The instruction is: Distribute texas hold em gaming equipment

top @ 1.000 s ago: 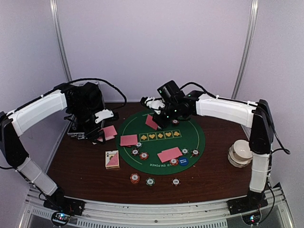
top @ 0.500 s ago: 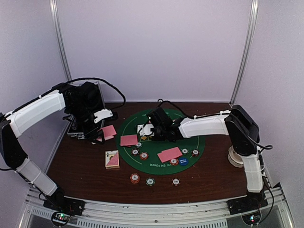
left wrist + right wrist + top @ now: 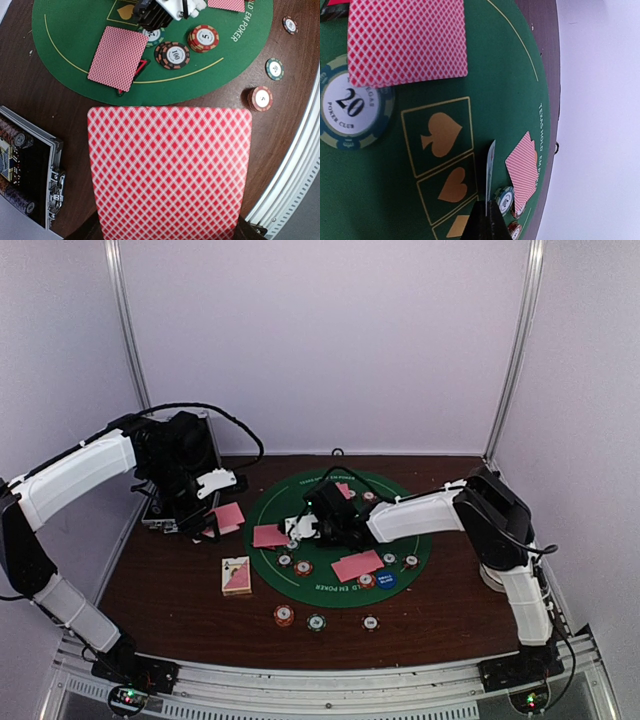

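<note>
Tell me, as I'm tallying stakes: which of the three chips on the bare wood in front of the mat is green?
The middle chip, green-rimmed; the left chip is red-striped, the right chip looks dark, not green.

Red-backed cards (image 3: 357,565) lying face down, striped chips (image 3: 284,615) scattered near, blue disc (image 3: 386,579) flat

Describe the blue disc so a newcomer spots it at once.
Start at the round green felt mat in the middle of the brown table. On its near edge, right of centre, lie pink-red-backed cards; the blue disc sits at their near right corner. It alone is solid blue, while the chips around it are striped.
</note>
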Robot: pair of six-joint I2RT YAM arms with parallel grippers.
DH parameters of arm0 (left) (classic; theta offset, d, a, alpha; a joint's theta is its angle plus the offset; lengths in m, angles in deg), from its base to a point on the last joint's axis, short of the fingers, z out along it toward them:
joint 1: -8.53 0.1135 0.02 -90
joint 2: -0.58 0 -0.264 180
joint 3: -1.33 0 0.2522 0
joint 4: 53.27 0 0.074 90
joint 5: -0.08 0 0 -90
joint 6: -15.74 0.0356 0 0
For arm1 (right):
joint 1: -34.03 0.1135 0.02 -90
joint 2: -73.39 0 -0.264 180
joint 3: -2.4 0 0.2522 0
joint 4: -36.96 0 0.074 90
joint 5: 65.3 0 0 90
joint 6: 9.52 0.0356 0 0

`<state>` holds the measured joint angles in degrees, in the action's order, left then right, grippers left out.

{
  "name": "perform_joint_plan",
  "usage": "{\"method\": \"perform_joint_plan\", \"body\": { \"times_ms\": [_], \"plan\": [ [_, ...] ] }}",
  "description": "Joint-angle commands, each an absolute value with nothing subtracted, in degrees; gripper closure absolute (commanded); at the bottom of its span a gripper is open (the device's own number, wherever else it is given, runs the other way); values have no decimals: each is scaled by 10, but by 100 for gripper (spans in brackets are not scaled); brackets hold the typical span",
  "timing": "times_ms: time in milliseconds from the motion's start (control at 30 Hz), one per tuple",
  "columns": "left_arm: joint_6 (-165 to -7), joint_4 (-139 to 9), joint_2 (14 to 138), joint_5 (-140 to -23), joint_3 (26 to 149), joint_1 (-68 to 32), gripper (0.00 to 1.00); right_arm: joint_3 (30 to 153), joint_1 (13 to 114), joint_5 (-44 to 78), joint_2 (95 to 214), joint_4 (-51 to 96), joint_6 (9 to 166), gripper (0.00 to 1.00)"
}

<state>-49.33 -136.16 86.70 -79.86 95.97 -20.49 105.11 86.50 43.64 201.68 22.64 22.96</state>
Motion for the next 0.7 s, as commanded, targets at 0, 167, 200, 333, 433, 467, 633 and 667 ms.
{"method": "perform_joint_plan", "body": {
  "times_ms": [0,167,200,333,433,467,633,667],
  "plan": [
    [-489,-1362,855,-796,965,-202,100,1022,881,436,2009,241,252,100],
    [-491,-1362,857,-794,970,-202,100,1010,887,461,2009,241,275,73],
    [-491,-1362,857,-794,971,-202,100,1011,888,470,2010,242,279,65],
    [-492,-1364,857,-791,973,-202,100,997,888,500,1996,274,295,30],
    [-492,-1365,858,-792,974,-202,100,976,889,525,1968,327,313,1],
    [-492,-1365,858,-791,976,-202,100,968,890,537,1957,350,326,0],
    [-492,-1367,857,-793,981,-202,100,938,905,644,1908,499,353,1],
    [-492,-1368,858,-794,983,-202,100,940,910,679,1902,528,357,1]
  ]
}}
